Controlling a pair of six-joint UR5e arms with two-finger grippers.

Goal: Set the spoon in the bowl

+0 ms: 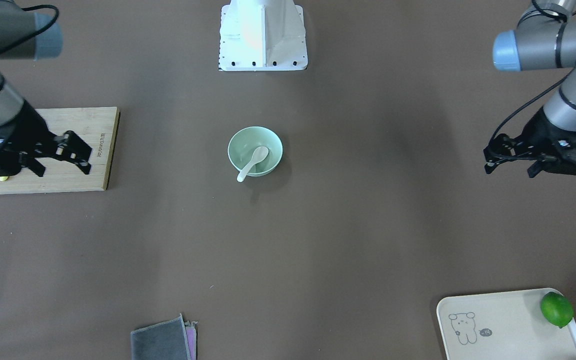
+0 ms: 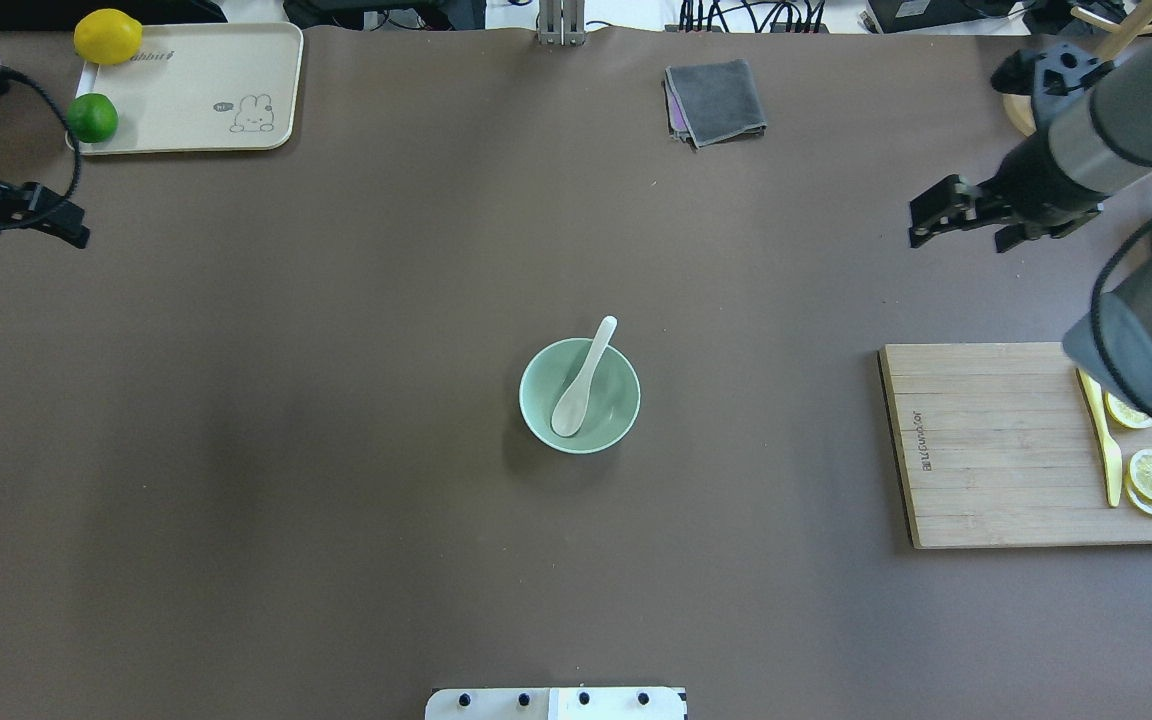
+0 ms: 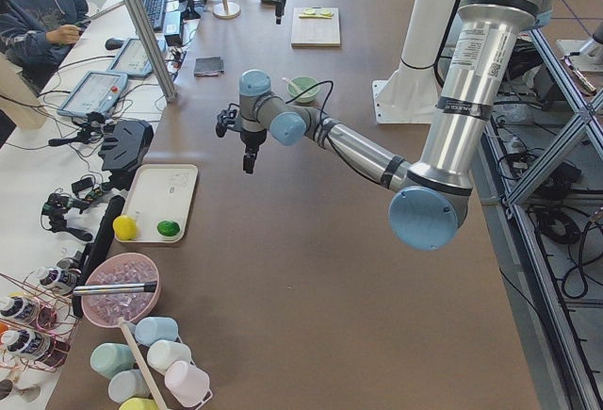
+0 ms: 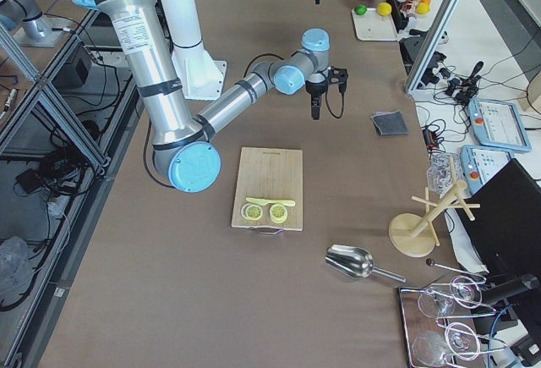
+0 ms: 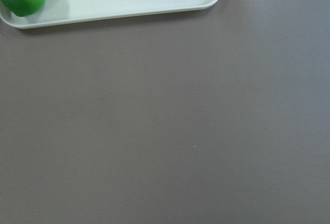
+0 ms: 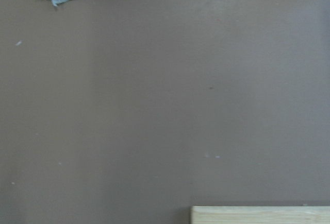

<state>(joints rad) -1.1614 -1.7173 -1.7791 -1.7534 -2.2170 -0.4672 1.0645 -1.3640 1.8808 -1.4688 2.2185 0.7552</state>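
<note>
Resting mid-desk in the bowl [image 2: 626, 420], the spoon [image 2: 581, 385] lies scoop down, handle propped over the rim far from the robot; task looks done. Left pincer [image 1: 510, 171] & right pincer [image 1: 65, 171] hang wide, empty, well apart from it, both still moving.

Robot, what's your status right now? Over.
Both empty: left hand open, right hand open. White spoon lies in bowl, handle over rim. Nothing blocking.
</note>
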